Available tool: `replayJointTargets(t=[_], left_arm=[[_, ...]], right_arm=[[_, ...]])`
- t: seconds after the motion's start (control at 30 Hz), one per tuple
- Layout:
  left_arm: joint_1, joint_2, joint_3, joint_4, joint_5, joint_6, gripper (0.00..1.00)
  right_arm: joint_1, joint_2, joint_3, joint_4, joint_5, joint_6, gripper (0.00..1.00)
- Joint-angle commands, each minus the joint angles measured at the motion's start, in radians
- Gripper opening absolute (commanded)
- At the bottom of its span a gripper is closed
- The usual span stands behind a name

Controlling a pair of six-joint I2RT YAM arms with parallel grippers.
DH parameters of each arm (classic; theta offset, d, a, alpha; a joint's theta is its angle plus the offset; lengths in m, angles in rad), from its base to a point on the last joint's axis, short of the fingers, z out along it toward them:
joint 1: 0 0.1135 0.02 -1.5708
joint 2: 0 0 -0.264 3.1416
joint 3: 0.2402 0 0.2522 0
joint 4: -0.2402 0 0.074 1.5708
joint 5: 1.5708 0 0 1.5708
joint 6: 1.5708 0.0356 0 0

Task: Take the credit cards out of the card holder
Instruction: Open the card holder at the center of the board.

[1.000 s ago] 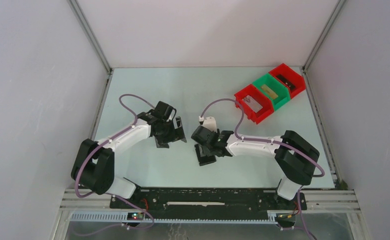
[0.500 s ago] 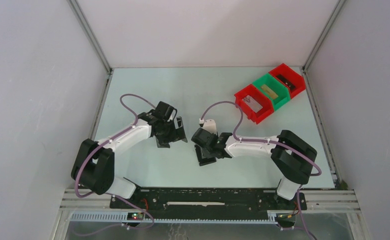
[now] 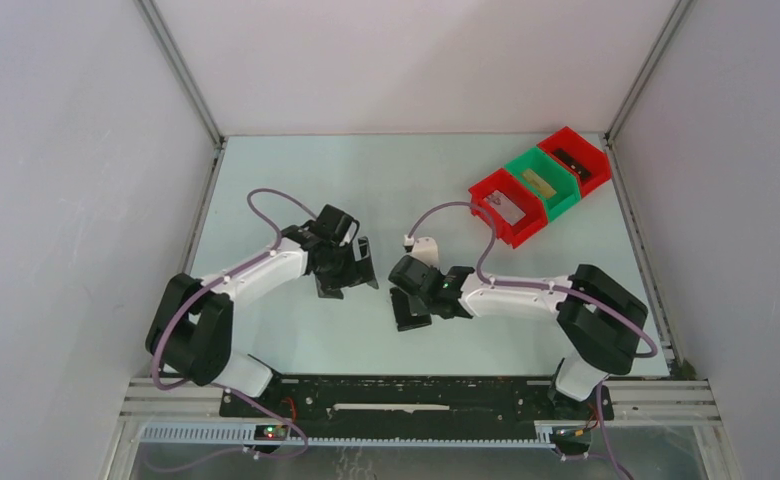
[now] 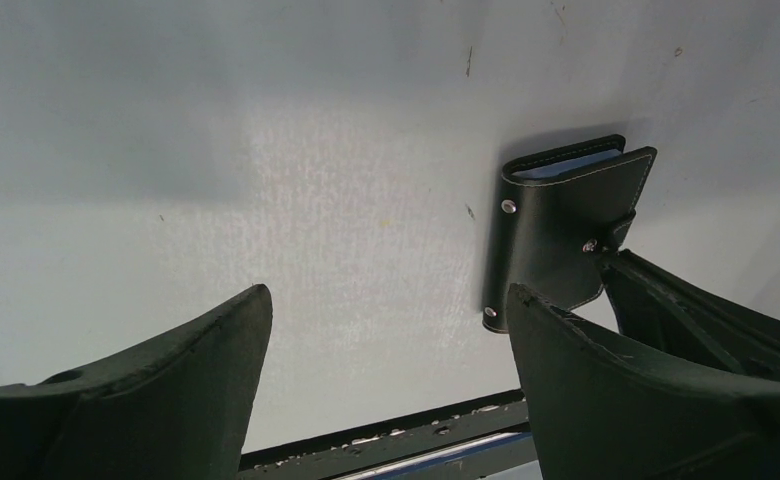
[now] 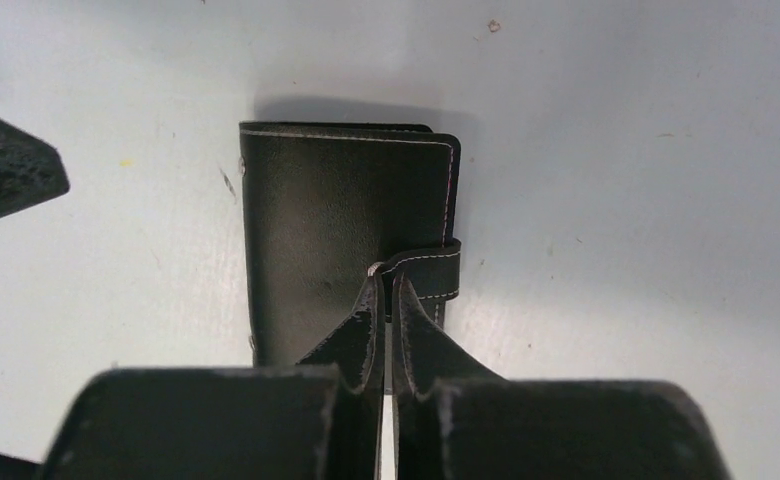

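One card holder (image 5: 326, 220) lies folded shut and flat on the table (image 3: 386, 180). Its one strap tab (image 5: 434, 272) wraps round from its right edge in the right wrist view. At the holder's far edge in the left wrist view a thin grey-blue sliver (image 4: 569, 165) shows. Whether that is card or lining cannot be told, so no cards can be counted. Of the two grippers, the right gripper (image 5: 384, 300) is directly over the holder, its fingers drawn nearly together with only a slit between them. Their tips are at the strap's free end by the snap, and whether they pinch the strap cannot be told. The left gripper (image 4: 386, 370) is low to the left of the holder, near but not touching it, with its fingers spread wide on nothing. Three bins stand in a touching row well beyond and right of the holder: the nearer red bin (image 3: 507, 207), the green bin (image 3: 541, 181) and the farther red bin (image 3: 579, 158).
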Motion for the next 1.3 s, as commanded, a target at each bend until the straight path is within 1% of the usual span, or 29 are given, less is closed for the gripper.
replayJointTargets(t=[0.0,0.27,0.37,0.47,0.53,0.6,0.67,0.8,0.9,1.03,1.17,1.27], left_arm=[[-0.016,0.006,0.053,0.010,0.012,0.005,0.92],[-0.024,0.004,0.070,0.003,0.003,0.017,0.92],[-0.017,0.000,0.099,-0.026,-0.007,0.068,0.93],[0.023,-0.011,0.124,-0.080,0.002,0.142,0.94],[0.065,-0.031,0.123,-0.100,-0.003,0.165,0.95],[0.091,-0.055,0.122,-0.114,-0.030,0.174,0.95],[0.093,-0.063,0.123,-0.123,-0.047,0.178,0.94],[0.087,-0.069,0.104,-0.094,0.002,0.164,0.94],[0.077,-0.069,0.092,-0.072,0.015,0.159,0.94],[0.058,-0.052,0.096,-0.061,0.031,0.161,0.94],[0.034,-0.034,0.103,-0.050,0.042,0.160,0.94],[0.021,-0.017,0.106,-0.044,0.045,0.155,0.94]], right_arm=[[-0.011,-0.103,-0.023,-0.008,-0.036,0.018,0.00],[-0.108,-0.336,-0.085,0.072,-0.195,0.060,0.00],[-0.137,-0.395,-0.085,0.114,-0.260,0.072,0.00],[-0.152,-0.420,-0.084,0.154,-0.334,0.100,0.00],[-0.153,-0.415,-0.084,0.170,-0.365,0.118,0.00],[-0.152,-0.399,-0.084,0.169,-0.371,0.128,0.00],[-0.151,-0.386,-0.092,0.167,-0.363,0.136,0.00],[-0.183,-0.414,-0.135,0.183,-0.378,0.166,0.00],[-0.232,-0.462,-0.187,0.179,-0.388,0.186,0.00],[-0.318,-0.515,-0.278,0.128,-0.388,0.186,0.00],[-0.365,-0.561,-0.403,0.110,-0.385,0.190,0.00],[-0.398,-0.562,-0.484,0.096,-0.359,0.196,0.00]])
